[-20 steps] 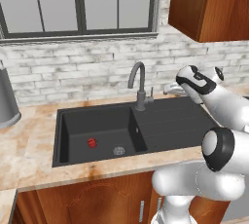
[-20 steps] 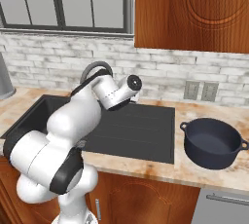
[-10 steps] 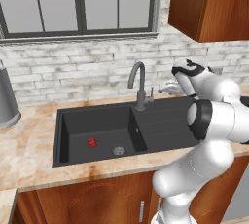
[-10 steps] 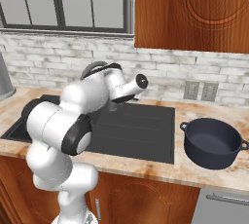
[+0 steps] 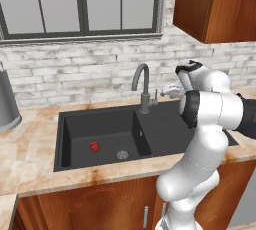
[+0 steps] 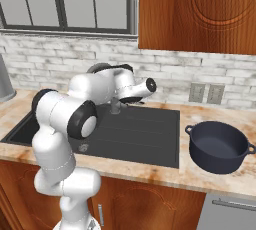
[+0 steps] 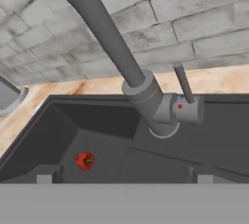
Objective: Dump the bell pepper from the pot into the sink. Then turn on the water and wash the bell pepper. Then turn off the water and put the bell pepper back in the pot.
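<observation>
We see the bell pepper [image 5: 94,147] lying in the sink [image 5: 165,130], just left of the drain [image 5: 122,154]. Our jaws stand wide and empty, seemingly just right of the faucet [image 5: 143,86]; the pot [image 6: 218,147] sits well right of the sink.

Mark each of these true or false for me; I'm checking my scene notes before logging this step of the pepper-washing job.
1. The bell pepper lies in the sink's deep basin. True.
2. The pot sits inside the sink. False: it stands on the counter, right of the sink.
3. Water streams from the faucet. False: no stream is visible.
4. The pincer is open, near the faucet's lever. True.
5. The bell pepper rests on the drain. False: it lies beside it.
</observation>
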You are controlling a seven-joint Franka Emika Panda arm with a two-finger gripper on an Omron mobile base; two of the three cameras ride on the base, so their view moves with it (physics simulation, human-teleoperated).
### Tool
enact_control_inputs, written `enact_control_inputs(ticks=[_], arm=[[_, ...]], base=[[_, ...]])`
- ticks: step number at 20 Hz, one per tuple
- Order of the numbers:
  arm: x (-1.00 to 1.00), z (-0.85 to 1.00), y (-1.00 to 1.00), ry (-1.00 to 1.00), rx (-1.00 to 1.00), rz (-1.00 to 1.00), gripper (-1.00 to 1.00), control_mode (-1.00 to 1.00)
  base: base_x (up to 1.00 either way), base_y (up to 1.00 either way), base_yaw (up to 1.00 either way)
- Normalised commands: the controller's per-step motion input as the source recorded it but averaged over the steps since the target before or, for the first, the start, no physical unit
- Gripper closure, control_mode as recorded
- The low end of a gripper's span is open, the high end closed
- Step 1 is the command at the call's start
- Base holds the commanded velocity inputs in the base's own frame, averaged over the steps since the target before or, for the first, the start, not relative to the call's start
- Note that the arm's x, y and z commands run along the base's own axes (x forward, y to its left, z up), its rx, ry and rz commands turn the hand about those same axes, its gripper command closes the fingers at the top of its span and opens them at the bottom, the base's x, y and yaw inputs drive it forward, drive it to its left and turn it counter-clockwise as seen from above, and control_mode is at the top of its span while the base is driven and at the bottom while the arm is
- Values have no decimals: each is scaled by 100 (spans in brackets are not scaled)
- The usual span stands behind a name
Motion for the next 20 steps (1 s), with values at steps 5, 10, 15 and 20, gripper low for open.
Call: enact_control_inputs(ticks=[5,10,15,20], arm=[[26,-14,12,0,1,2,-100,-100],[36,-12,7,0,0,0,-100,-100],[37,-16,1,0,0,0,-100,-100],[37,-25,0,0,0,0,-100,-100]], base=[[0,0,0],[0,0,0],[0,0,0],[0,0,0]])
